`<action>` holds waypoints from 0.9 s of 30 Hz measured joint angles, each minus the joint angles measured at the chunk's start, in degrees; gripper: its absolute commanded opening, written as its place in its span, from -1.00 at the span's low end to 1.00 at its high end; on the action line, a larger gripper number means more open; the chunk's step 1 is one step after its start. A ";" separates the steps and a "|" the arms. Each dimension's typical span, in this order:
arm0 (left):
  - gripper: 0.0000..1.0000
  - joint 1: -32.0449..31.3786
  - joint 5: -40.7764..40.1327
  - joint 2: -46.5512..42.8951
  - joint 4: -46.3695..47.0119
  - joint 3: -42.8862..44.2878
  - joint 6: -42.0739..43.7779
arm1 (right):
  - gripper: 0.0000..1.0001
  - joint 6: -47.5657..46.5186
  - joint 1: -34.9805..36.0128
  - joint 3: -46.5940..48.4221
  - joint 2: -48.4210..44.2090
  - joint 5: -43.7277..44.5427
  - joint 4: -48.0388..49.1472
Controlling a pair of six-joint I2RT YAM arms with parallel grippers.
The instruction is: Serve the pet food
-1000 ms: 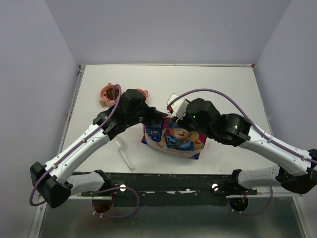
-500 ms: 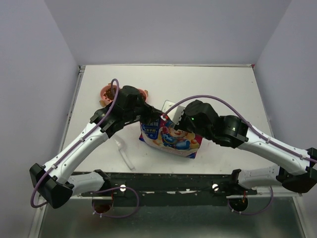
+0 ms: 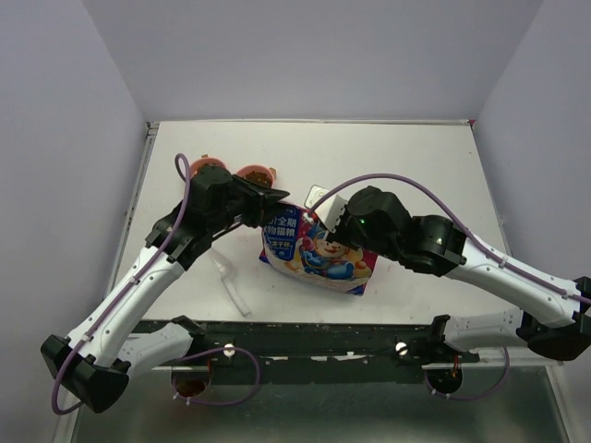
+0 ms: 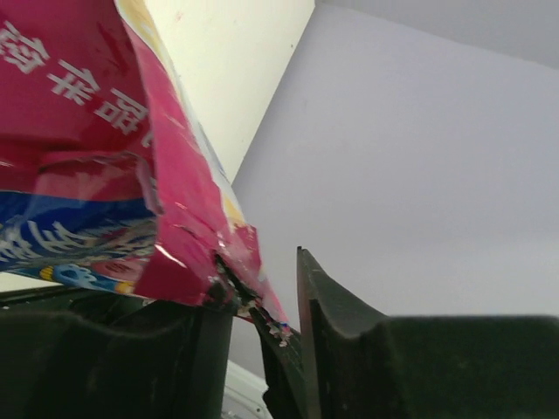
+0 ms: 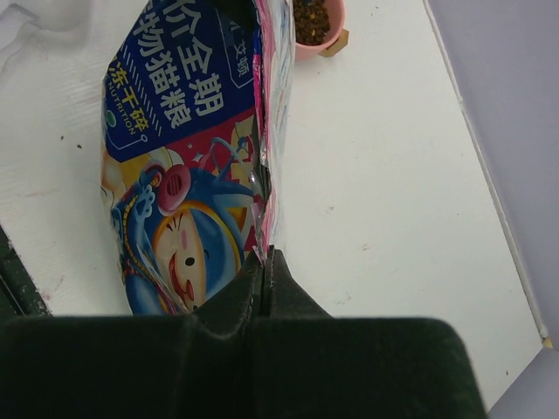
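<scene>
my right claw pinches the bag at its top edge; left claw spread beside the torn corner; pet food lies in the pink bowl toward the tabletop's far-left corner, nearer the left claw.

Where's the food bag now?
Top view, mid-table: the pink cat-food bag sits between the arms, its edge pinched by the right gripper, its torn corner in the open left gripper.

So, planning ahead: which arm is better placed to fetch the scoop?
Left, probably. The left end effector is open, and the scoop lies on that arm's side. The right end effector is shut on the bag.
</scene>
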 measured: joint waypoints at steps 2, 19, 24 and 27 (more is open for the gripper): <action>-0.29 0.79 -0.22 -0.50 0.37 -1.01 0.17 | -1.00 0.44 0.00 0.00 0.00 -0.07 -0.02; -0.63 2.64 -0.81 -0.72 -0.59 -1.40 3.82 | -0.14 1.66 0.04 9.62 8.33 -0.98 1.53; -0.67 2.95 -0.76 -0.72 -1.22 -1.07 4.24 | -0.09 0.79 0.07 10.12 13.05 -0.83 2.21; -0.72 3.10 -0.70 -0.72 -1.31 -0.98 4.28 | -0.13 -0.15 0.07 9.84 14.12 0.55 3.39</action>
